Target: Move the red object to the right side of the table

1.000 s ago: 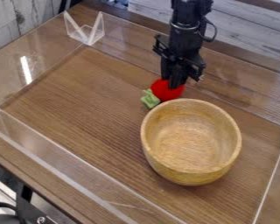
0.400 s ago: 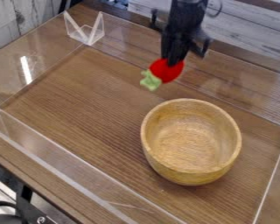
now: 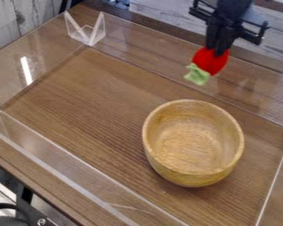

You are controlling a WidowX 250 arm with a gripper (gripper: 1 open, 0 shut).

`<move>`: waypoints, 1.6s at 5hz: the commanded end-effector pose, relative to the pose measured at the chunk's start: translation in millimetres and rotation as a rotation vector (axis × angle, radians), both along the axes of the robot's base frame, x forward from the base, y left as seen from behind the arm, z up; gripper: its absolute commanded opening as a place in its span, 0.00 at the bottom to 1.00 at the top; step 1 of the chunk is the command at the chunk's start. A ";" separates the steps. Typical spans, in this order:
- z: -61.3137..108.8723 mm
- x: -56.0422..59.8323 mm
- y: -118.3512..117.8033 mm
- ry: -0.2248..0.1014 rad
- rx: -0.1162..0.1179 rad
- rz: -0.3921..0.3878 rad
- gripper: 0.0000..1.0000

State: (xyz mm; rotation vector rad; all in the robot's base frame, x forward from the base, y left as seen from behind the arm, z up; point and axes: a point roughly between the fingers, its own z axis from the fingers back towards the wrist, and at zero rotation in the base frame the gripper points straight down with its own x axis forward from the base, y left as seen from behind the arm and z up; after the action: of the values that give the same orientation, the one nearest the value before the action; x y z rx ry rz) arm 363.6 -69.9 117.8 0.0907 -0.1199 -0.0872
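The red object (image 3: 208,62), a small strawberry-like toy with a green leafy end pointing down-left, hangs in the air above the far right part of the table (image 3: 85,97). My gripper (image 3: 216,53) is shut on its top, with the black arm coming down from the upper edge of the view. The toy is clear of the tabletop and sits beyond the bowl's far rim.
A round light wooden bowl (image 3: 194,141) stands on the right half of the table, below the held toy. Low clear acrylic walls (image 3: 61,168) edge the table. A clear folded stand (image 3: 85,28) sits at the back left.
The gripper closed on the red object beside the bowl, lifted it off the table, and carried it up and to the right.
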 end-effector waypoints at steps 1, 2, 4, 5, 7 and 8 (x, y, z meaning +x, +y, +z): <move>14.0 10.4 -19.1 -0.055 -0.033 0.064 0.00; 10.2 11.2 -7.4 -0.052 -0.038 0.212 0.00; 12.4 7.5 23.4 -0.059 -0.040 0.483 0.00; 14.8 4.5 41.4 -0.067 -0.044 0.635 0.00; 17.5 3.2 19.3 -0.073 -0.067 0.736 0.00; 24.9 2.9 -0.2 -0.083 -0.085 0.715 0.00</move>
State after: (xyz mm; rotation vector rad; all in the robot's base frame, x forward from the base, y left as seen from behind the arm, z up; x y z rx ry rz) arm 361.2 -68.1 109.2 0.1008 -0.0817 0.6270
